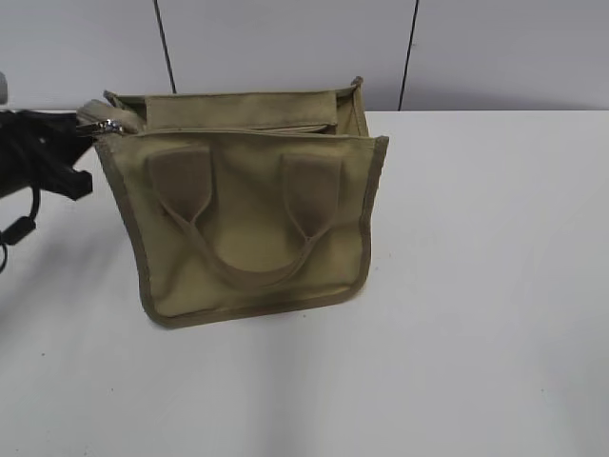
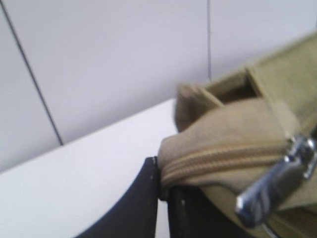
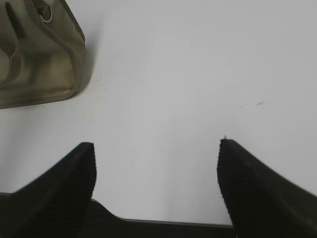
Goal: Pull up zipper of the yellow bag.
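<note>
The yellow bag [image 1: 247,219] stands upright on the white table, its handles facing the exterior camera. Its top is mostly covered by a fabric panel, with a narrow gap towards the right. The silver pull [image 1: 111,125] sits at the bag's left top corner, at the end of the zipper [image 2: 223,156]. My left gripper [image 1: 84,129] is at that corner. In the left wrist view its fingers [image 2: 162,171] are pinched on the fabric end of the zipper, just beside the pull [image 2: 277,186]. My right gripper [image 3: 156,148] is open and empty above bare table, to the right of the bag [image 3: 39,54].
The white table [image 1: 476,286] stretches out to the right of and in front of the bag. A grey panelled wall [image 1: 285,43] stands close behind the bag. The black left arm [image 1: 38,157] fills the far left edge.
</note>
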Controlling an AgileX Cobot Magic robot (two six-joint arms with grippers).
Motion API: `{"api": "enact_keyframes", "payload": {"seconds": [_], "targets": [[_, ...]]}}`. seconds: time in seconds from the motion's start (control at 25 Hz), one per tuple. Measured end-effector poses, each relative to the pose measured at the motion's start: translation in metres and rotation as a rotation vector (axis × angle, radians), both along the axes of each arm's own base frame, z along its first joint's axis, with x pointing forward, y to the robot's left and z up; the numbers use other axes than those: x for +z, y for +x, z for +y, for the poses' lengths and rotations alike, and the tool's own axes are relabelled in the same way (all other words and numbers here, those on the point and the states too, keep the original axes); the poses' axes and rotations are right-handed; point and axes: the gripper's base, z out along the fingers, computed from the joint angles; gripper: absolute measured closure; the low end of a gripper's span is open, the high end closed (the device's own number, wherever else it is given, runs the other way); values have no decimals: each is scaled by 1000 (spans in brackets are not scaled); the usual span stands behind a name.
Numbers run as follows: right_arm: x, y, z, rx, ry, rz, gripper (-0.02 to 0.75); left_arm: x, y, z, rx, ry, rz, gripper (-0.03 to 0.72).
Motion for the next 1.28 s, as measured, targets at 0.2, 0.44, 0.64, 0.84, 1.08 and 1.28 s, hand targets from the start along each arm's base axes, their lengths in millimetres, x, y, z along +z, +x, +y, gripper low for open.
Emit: {"api": "enact_keyframes", "payload": {"seconds": [0.2, 0.44, 0.64, 0.84, 1.08, 1.28], "targets": [[0, 0, 0, 0, 0, 0, 155, 30, -5, 5, 49, 51, -102, 681], [0, 0, 0, 0, 0, 0, 155, 47, -14, 8, 80, 130, -76, 681], [1, 0, 0, -10, 22, -3, 155, 64, -21, 10, 94, 122, -109, 681], [17, 18, 2, -20, 118, -45, 155, 68, -25, 7, 67, 109, -96, 681], [31, 70, 12, 157, 89, 19, 155, 76, -30, 6, 52, 93, -108, 681], [44, 125, 19, 253, 78, 111, 164, 81, -35, 4, 29, 90, -116, 681]]}}
